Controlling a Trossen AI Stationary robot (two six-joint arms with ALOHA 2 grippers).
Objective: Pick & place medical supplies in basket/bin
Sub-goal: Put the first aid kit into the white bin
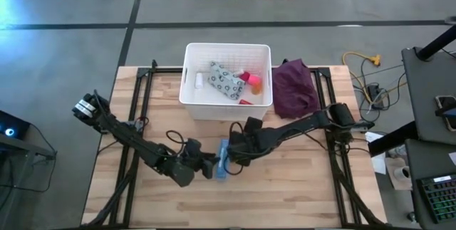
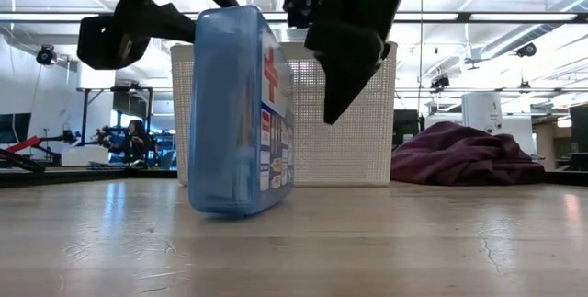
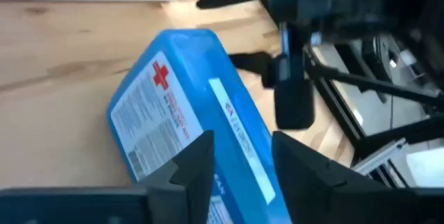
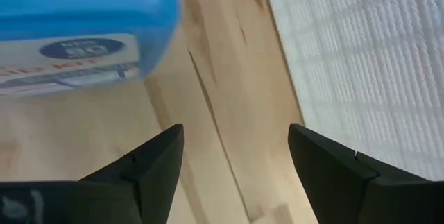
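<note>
The blue packet with a red cross stands on its long edge on the table in front of the white basket, close to the low view. My left gripper is partly open beside it. My right gripper hovers open just right of the packet, between it and the basket wall, touching nothing. In the basket lie the pale green patterned pouch, with red, pink and orange pieces and a white one. My left gripper is opening just left of the blue packet. It comes slanting from the table's far left. The packet stands slightly tilted with its lower edge on the table.
A dark purple cloth lies bunched right of the basket, also visible in the low view. Bare wood stretches toward the table's near edge. Black frame rails run along the table's left and right sides.
</note>
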